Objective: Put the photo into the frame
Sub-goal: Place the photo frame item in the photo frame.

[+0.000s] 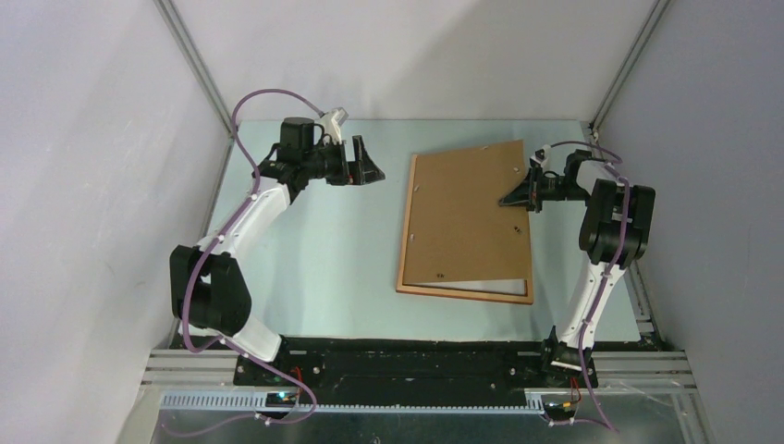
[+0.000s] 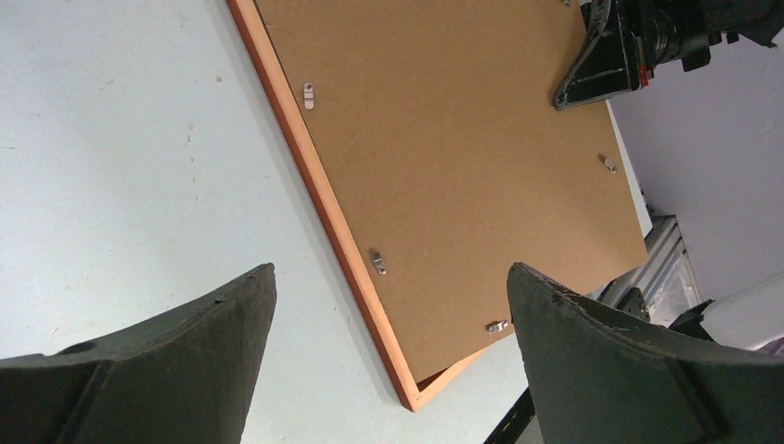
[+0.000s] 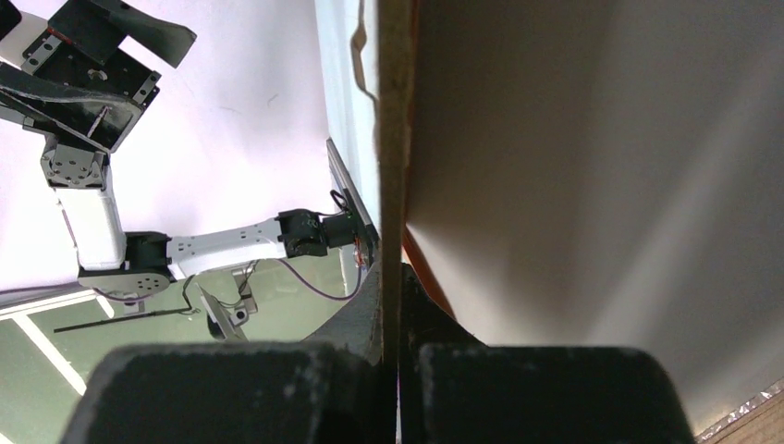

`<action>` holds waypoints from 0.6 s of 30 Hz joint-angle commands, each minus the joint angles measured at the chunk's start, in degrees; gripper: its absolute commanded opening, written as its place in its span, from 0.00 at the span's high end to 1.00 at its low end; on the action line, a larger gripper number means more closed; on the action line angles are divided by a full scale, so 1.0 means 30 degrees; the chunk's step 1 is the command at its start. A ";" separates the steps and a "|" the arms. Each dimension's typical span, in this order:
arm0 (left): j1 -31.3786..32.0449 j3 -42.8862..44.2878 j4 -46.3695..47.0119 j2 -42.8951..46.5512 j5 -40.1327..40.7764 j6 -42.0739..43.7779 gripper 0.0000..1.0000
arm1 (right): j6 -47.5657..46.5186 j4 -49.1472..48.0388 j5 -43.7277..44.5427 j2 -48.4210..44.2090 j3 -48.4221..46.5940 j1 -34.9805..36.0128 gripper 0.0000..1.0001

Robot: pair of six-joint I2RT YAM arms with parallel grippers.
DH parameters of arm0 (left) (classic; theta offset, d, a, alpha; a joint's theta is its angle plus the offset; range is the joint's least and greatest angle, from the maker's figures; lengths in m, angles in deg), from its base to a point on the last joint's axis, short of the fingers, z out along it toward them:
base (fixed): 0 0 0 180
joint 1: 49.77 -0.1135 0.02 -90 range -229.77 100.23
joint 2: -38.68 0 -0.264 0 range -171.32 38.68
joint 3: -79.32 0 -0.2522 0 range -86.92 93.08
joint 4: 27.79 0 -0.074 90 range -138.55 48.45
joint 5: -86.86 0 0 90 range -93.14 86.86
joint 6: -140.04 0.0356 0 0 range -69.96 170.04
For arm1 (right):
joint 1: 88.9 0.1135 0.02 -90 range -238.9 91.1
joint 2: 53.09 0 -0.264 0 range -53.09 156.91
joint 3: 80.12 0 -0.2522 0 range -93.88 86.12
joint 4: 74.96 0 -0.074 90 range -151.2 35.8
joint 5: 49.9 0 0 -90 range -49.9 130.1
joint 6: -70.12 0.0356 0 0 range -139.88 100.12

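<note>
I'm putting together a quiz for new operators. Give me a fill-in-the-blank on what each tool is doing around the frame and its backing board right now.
1. The edge of the backing board is pinched by the ___.
2. The left tool hangs beside the frame with its jaws ___, holding nothing.
3. The frame lies flat on the ___.

Missing words: right tool; open; table.
</note>
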 commanded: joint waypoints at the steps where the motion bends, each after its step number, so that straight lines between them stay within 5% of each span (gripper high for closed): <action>1: 0.0021 -0.0138 0.0328 0.0331 0.0064 0.0573 0.02 | -0.0094 0.0707 -0.1939 0.0058 -0.0957 0.0215 1.00; 18: 0.0001 -0.0183 0.0314 0.0342 0.0134 0.0602 0.02 | -0.0709 0.1458 -0.1992 0.0321 -0.1105 0.0220 1.00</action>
